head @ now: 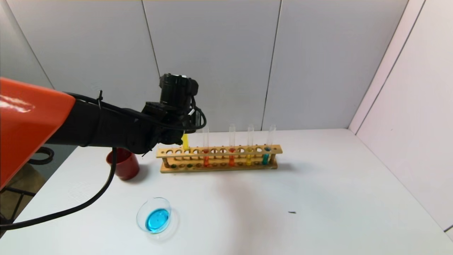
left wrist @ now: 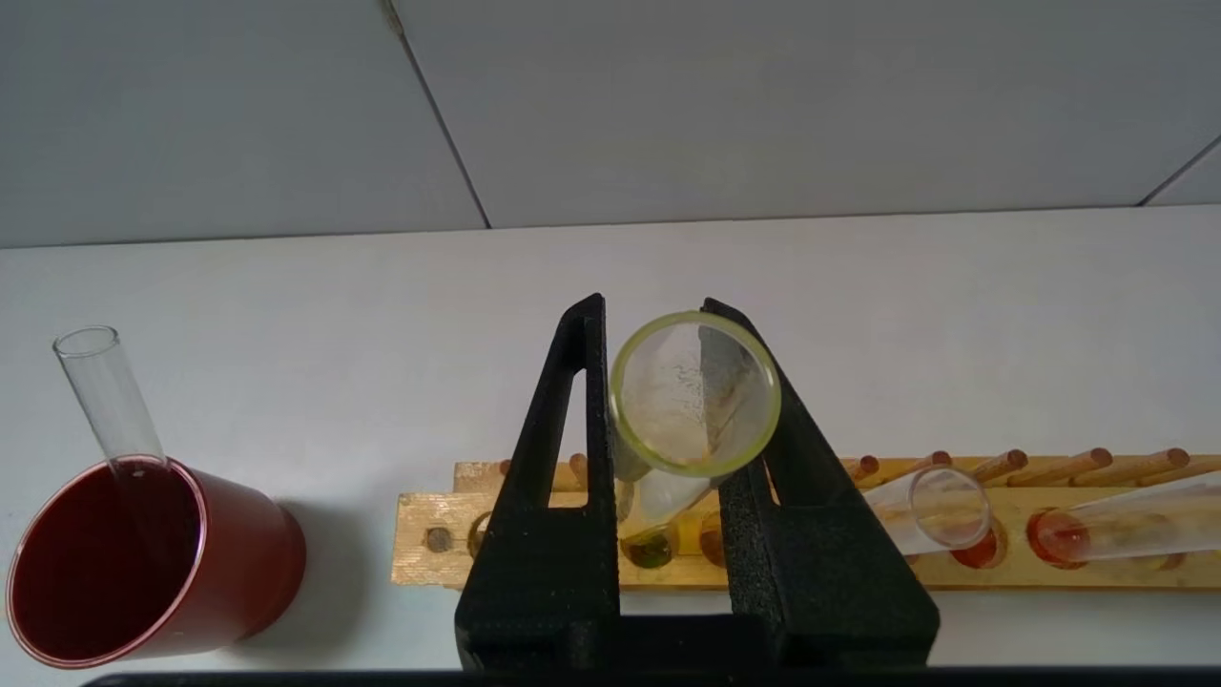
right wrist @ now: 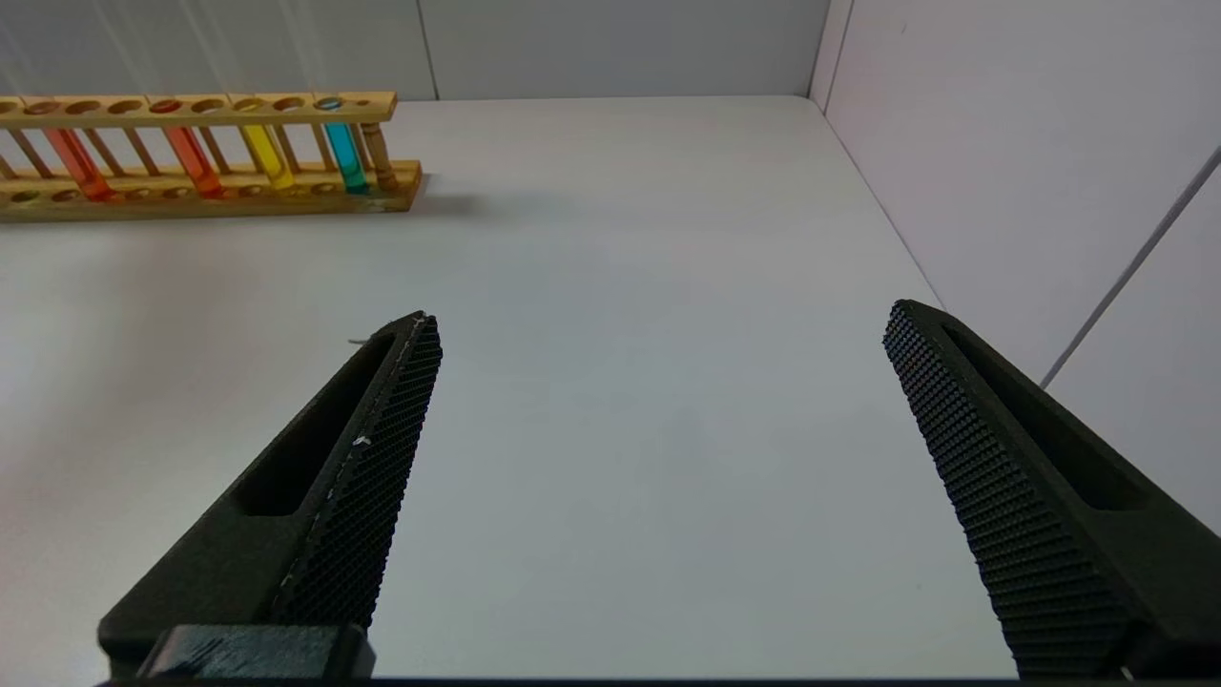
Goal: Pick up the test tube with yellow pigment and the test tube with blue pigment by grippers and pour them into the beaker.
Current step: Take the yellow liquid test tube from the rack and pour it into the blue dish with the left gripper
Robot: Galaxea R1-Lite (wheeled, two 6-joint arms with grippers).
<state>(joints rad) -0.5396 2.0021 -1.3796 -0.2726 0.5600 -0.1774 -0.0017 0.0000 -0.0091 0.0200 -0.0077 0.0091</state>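
My left gripper [head: 178, 122] hangs over the left end of the wooden rack [head: 219, 156]. In the left wrist view its fingers [left wrist: 651, 303] are shut on the test tube with yellow pigment [left wrist: 694, 393], which tilts slightly. The tube's yellow liquid [head: 185, 141] sits just above the rack's top rail. The beaker [head: 154, 215] stands near the table's front left and holds blue liquid. A tube with blue liquid stands at the rack's right end. An empty clear tube [left wrist: 100, 391] leans in the dark red cup [left wrist: 143, 563]. My right gripper [right wrist: 660, 315] is open and empty above bare table.
The rack also holds two orange-red tubes [head: 206, 156] and another yellow tube [head: 249, 155]. The red cup [head: 124, 163] stands left of the rack. Grey walls close the back and right. A black cable [head: 88, 202] hangs from my left arm.
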